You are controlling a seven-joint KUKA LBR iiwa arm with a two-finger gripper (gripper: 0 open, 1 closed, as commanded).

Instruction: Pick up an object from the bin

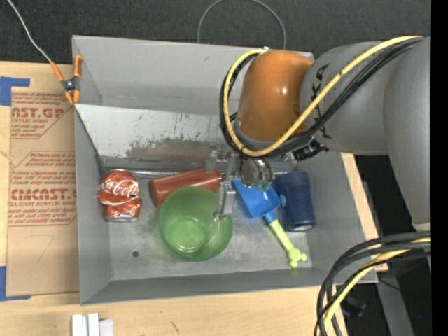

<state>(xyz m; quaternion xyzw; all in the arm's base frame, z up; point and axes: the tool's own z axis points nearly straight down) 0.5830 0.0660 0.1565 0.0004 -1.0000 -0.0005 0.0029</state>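
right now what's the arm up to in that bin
The arm reaches into the bin from the right. Its pincer is low in the middle, between the green cup and the blue scoop. Nothing looks lifted yet. A red tool lies behind the cup, a crushed cola can at the left, and a blue can at the right.

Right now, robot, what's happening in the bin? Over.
Gripper down mid-bin, at right rim of green cup, beside blue-headed tool. Crowding close: long red thing, dark blue can.
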